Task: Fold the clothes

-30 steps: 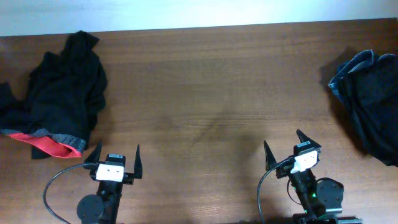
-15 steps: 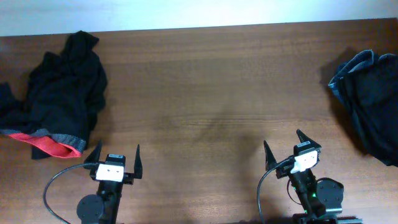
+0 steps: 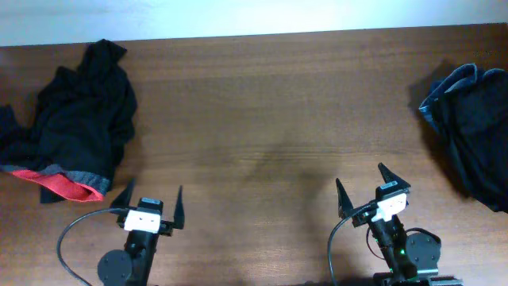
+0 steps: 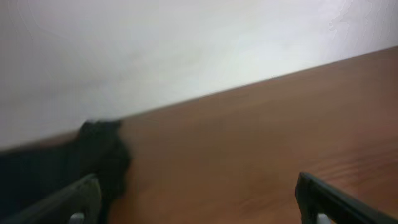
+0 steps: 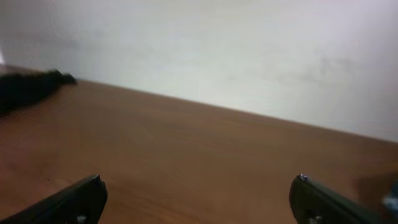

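We show the clothes [image 3: 87, 95] as two heaps at opposite ends of the desk [image 3: 278, 111]. The black trousers [image 3: 75, 131] lie crumpled at the left end, running from near the far edge toward the near side. Their speckled grey waistband [image 3: 83, 173] and red lining [image 3: 67, 187] are turned up along the heap's near border. The second dark garment [image 3: 472, 131] has a bluish-grey edge along its upper left rim. It lies bunched at the right end and passes out of the overhead view. We cannot resolve any print on it. The two heaps are well apart.

The left jaws sit at the near edge of the desk, near the red lining and to its right. They stand wide open, the fingers [image 3: 177, 210] spread and gripping nothing. In the left wrist view the trousers appear as a dark mass beyond the left finger.

The right jaws, also at the near edge and well apart from the second garment, are likewise spread wide and empty.

A pale wall [image 3: 238, 16] lies beyond the far edge.
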